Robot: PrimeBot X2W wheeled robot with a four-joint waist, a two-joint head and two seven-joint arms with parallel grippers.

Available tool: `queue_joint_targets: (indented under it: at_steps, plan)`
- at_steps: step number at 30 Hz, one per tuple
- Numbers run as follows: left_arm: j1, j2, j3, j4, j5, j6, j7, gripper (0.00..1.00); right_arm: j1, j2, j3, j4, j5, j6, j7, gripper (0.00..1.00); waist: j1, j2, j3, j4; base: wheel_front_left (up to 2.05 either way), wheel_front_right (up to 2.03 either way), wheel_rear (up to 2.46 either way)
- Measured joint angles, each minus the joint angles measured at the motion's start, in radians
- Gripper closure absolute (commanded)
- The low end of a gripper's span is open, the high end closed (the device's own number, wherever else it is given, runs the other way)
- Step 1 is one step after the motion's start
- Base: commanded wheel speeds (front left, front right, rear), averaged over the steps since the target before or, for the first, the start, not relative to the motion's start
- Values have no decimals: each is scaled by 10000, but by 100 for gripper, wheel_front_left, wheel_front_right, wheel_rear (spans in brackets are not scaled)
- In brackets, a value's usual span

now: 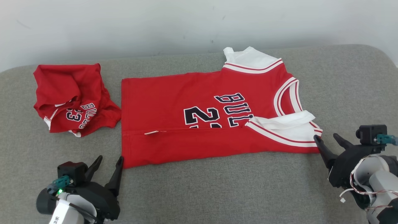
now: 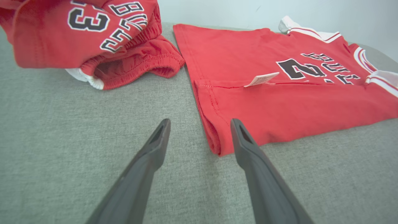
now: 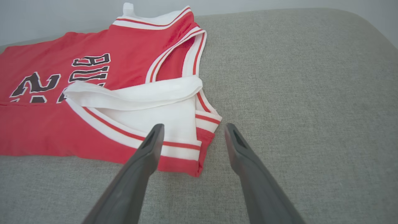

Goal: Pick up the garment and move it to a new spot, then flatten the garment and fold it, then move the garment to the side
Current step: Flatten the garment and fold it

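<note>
— On the grey worktop (image 1: 217, 193), mid-frame: where's the jersey (image 1: 199, 124) at, re the task?

— Lying flat & spread out, neck end toward the robot's right, hem toward its left. So pick-up, move & flatten look done, imo.

— Fold?

— Partly. Near long edge is turned up over the front. A small white tag (image 1: 151, 133) shows at the flap's edge, and the flap covers the bottom of the number. Looks like 1st fold only: far side isn't folded in, no crosswise fold.

— Grippers?

— L side: left gripper (image 1: 110, 157) has jaws spread, nothing held, tips just beside the near hem corner (image 2: 217, 146). From its wrist cam that corner sits betw. the two fingers. R side: right gripper (image 1: 326, 136) is also spread & empty, near the shoulder corner (image 3: 199, 165). One finger overlaps the white trim in its wrist cam; can't tell if it's touching.

— Anything else around?

— Crumpled red shorts (image 1: 71, 96) at the left, right up against the jersey's hem edge. Touching or not, can't tell.

— What's left?

— Remaining folds, then shift the bundle to the side. Approx halfway, my guess.
</note>
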Motion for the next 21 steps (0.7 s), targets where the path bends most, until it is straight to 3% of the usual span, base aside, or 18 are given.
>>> queue_joint_targets:
  at_steps: [8,21]
  plan:
    - [245,-334,-8,-311,15,134,-798,0,345,61,17,-138,44,0,-589,0,0,0,14,-52,0,0,0]
    - [130,-631,-128,550,-35,35,-802,0,304,541,554,226,-199,0,-673,0,1,0,216,-52,0,0,0]
